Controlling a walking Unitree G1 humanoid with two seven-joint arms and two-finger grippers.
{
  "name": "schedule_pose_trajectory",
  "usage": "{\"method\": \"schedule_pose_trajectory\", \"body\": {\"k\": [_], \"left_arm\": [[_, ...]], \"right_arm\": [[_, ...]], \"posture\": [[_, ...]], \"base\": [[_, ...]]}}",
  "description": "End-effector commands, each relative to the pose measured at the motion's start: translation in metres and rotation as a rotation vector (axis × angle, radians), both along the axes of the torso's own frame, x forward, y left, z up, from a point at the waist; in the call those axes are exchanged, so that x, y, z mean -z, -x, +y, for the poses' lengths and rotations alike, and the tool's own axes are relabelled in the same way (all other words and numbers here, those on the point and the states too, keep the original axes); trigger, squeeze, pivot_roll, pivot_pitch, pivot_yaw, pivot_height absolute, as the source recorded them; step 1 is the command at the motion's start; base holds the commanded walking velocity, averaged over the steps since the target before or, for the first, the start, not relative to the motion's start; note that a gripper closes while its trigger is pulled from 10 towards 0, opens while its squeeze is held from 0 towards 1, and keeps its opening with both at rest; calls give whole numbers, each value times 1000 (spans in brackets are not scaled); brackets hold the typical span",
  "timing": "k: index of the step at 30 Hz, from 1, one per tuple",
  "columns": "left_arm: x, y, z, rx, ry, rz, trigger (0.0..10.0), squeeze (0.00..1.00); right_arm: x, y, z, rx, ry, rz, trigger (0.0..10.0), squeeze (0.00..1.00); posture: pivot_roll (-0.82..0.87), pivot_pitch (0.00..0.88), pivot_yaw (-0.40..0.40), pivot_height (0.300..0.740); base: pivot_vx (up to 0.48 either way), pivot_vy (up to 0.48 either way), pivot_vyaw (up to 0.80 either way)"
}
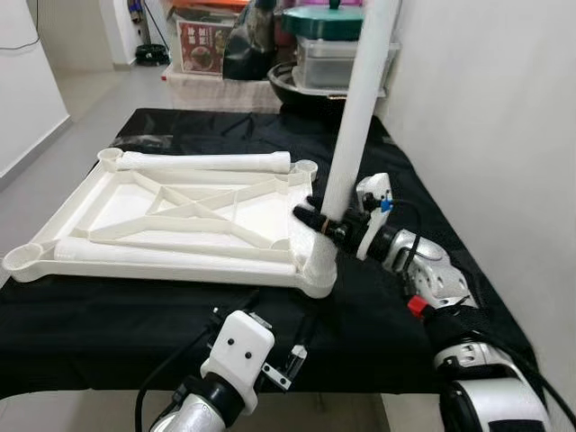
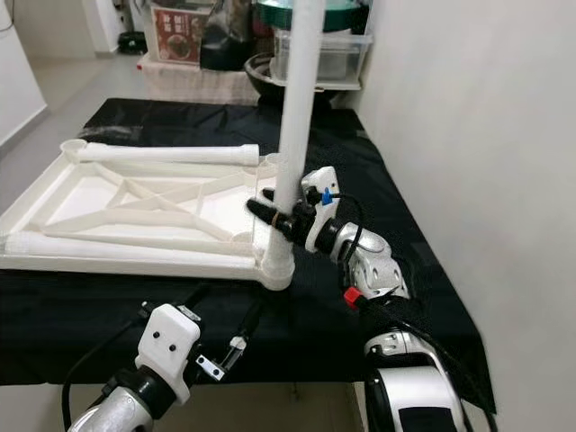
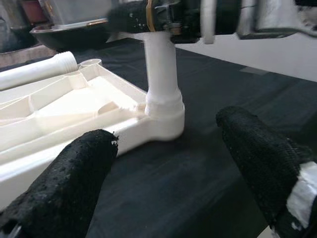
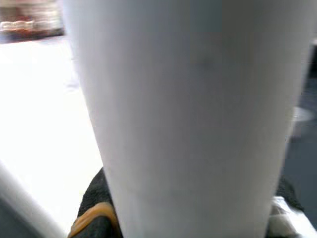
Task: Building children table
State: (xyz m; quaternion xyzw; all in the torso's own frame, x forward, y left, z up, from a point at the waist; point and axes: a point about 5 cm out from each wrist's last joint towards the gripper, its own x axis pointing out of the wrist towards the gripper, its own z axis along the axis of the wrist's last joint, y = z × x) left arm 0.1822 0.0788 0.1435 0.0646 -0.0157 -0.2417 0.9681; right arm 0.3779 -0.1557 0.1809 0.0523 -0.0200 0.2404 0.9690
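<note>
A white plastic table top (image 1: 171, 216) lies upside down on the black cloth, ribs facing up. One white leg (image 1: 355, 108) stands upright in its near right corner socket (image 1: 317, 270). My right gripper (image 1: 315, 219) is shut on that leg just above the socket; in the right wrist view the leg (image 4: 193, 119) is pressed close to the camera. Two more legs lie on the table top, one along the far edge (image 1: 207, 162) and one along the near edge (image 1: 162, 254). My left gripper (image 3: 163, 163) hangs open near the table's front edge, short of the socket (image 3: 163, 116).
The black-covered table (image 1: 378, 315) runs along a white wall on the right. Storage boxes, a dark bowl and a lidded container (image 1: 333, 45) are stacked behind its far end. Grey floor lies to the left.
</note>
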Motion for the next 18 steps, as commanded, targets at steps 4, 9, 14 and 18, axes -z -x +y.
{"method": "schedule_pose_trajectory", "body": {"k": [4, 9, 14, 18], "left_arm": [[3, 0, 0, 9, -11, 8, 10000, 0], [3, -1, 0, 8, -13, 6, 10000, 0], [3, -1, 0, 7, -15, 6, 10000, 0], [3, -1, 0, 7, -15, 6, 10000, 0]], "right_arm": [[20, 8, -48, 697, 6, 108, 0, 0], [26, 23, -46, 863, -27, 152, 0, 0], [17, 18, -16, 753, -90, 111, 10000, 0], [8, 13, -4, 663, -125, 44, 10000, 1000]], "posture": [[146, 39, -73, 740], [145, 40, -70, 740], [145, 41, -71, 740], [147, 41, -71, 740]], "base": [[0, 0, 0], [0, 0, 0], [0, 0, 0], [0, 0, 0]]}}
